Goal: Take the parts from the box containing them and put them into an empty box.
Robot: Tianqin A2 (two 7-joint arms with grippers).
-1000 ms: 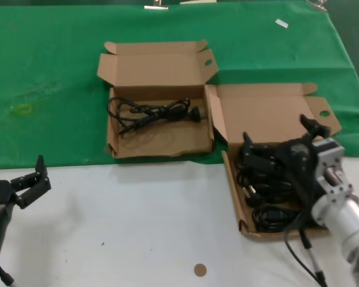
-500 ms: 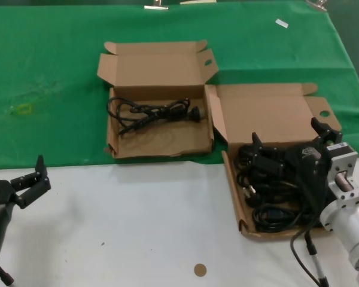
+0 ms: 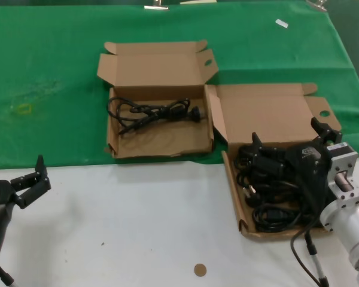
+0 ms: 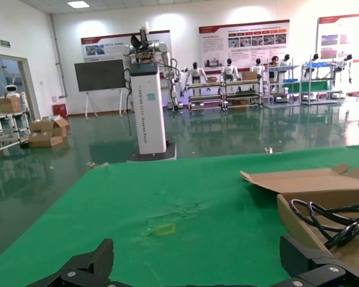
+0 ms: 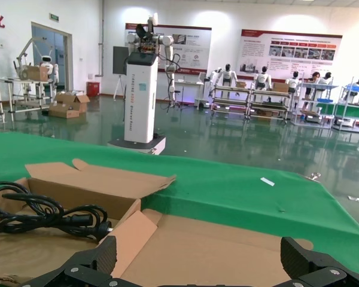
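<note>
The box containing them [image 3: 232, 186] lies at the right, its left wall leaning outward, with a tangle of black cables [image 3: 270, 200] inside. My right gripper [image 3: 287, 137] hangs open over the far part of that pile, with nothing between its fingers; the right wrist view shows only the lid's cardboard [image 5: 227, 245] between them. The other box [image 3: 161, 142], at centre left with upright walls, holds one black cable [image 3: 152, 112], also seen as a coil [image 5: 42, 214] in the right wrist view. My left gripper [image 3: 31, 181] waits open at the near left.
Both boxes sit where the green cloth [image 3: 48, 72] meets the white tabletop [image 3: 137, 221]. A small brown disc [image 3: 200, 270] lies on the white part near the front. A yellow mark [image 3: 23, 109] and a white tag [image 3: 281, 23] are on the cloth.
The right gripper shifted to the right over the cable pile, then held still for the last half second. The left arm and both boxes have not moved.
</note>
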